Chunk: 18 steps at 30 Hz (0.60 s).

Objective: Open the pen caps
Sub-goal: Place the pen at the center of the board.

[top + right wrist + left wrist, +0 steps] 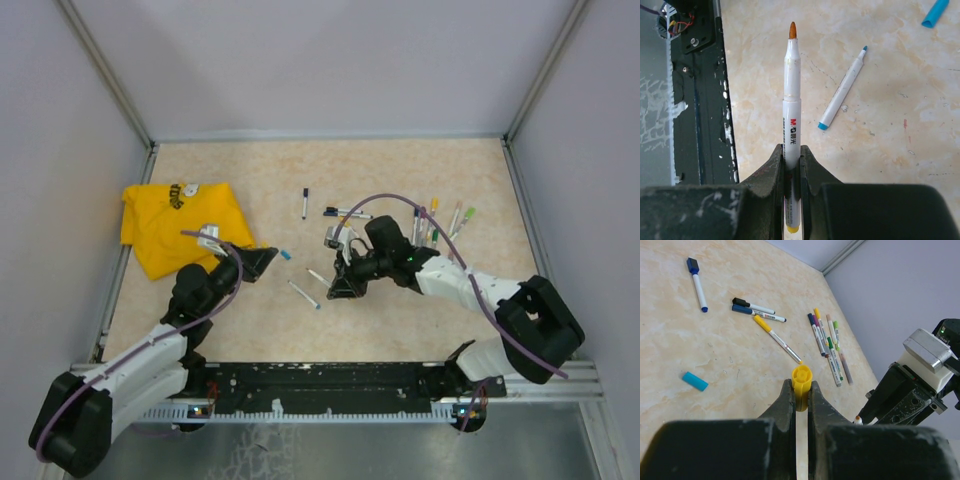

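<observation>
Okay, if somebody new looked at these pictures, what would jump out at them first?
Probably the action near the middle of the table: the left end effector pinches a loose yellow cap, while the right end effector grips an uncapped white pen with its orange tip bared. After that, the bright yellow garment on the left side and the cluster of pens on the right.

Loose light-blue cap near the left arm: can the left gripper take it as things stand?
Probably not yet. The left gripper is shut on a yellow cap, so its jaws are taken. The light-blue cap itself lies alone on the table, nothing covering it.
</observation>
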Motion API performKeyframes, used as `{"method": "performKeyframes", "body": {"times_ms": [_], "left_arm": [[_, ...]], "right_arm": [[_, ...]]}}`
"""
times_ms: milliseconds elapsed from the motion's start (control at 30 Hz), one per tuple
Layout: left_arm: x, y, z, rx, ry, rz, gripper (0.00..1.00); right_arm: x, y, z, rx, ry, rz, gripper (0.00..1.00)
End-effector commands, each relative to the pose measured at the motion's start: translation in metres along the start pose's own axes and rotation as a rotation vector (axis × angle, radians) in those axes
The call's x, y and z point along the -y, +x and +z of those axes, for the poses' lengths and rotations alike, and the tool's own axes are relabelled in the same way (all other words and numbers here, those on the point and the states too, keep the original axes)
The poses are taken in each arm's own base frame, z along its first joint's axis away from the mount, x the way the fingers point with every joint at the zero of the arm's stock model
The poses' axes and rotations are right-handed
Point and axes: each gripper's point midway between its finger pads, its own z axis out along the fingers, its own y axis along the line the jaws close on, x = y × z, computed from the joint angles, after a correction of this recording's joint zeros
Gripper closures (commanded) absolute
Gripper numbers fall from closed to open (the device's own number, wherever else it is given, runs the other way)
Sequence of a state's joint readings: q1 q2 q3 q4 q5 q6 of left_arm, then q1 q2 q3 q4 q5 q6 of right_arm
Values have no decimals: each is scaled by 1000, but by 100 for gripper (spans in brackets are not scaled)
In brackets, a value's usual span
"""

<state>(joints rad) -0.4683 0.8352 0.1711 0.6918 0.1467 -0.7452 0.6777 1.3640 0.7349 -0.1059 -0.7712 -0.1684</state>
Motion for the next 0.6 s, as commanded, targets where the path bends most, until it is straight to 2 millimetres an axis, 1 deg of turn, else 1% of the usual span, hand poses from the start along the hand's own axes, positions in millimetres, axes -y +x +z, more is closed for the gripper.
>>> {"method": "performKeyframes", "body": {"times_ms": [0,567], "left_arm": [[-1,3,-3,-3,8,-12,100],[-5,9,-3,-17,5,-33,100]], "right_arm": [[4,-19,3,60,60,-6,100],[23,-6,20,12,213,106,100]]}}
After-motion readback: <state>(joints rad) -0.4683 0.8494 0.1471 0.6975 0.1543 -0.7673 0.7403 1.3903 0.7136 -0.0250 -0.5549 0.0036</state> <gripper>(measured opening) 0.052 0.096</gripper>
